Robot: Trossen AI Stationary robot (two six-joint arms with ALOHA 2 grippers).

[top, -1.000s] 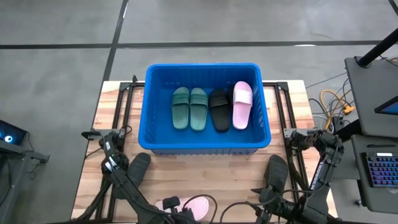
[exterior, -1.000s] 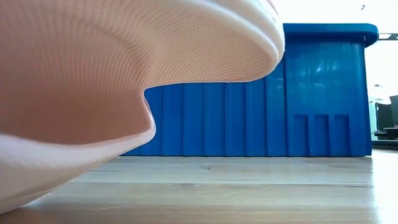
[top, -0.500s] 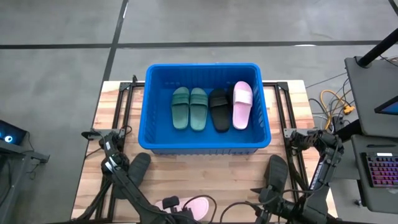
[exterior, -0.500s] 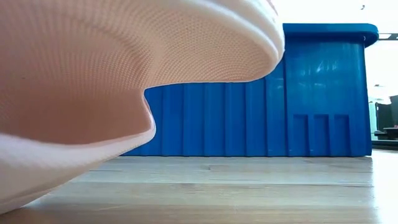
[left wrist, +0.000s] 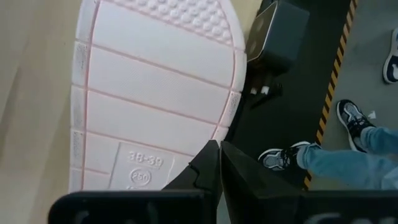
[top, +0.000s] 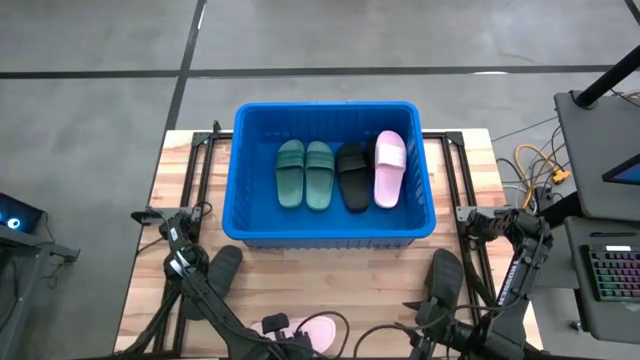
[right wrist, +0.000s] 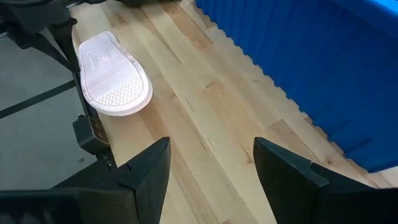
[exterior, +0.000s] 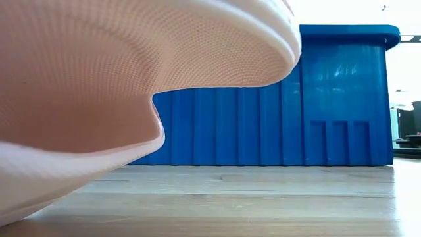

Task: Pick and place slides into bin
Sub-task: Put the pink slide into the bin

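A: Has anything moved in the last second?

B: Only the left arm, which has come down a little. The bin, the slides and the right arm sit just as they did a second ago.

A: Where are the slides, then?

B: Four lie side by side in the blue bin: a green slide touching its twin, then a black slide, then a pink slide. A second pink slide lies sole-up at the near edge of the worktop, well apart from the bin. Two dark slides rest on the worktop near the bin's front corners, one on the left, one on the right.

A: And the pincers?

B: The left pincer is just beside the upturned pink slide, at its heel end where the size mark shows; its fingers are pressed together with nothing between them. The right pincer hovers over bare worktop between that pink slide and the bin wall, fingers spread wide, holding nothing.

A: Anyone nearby?

B: A person's jeans and sneakers show on the floor past the left wrist.
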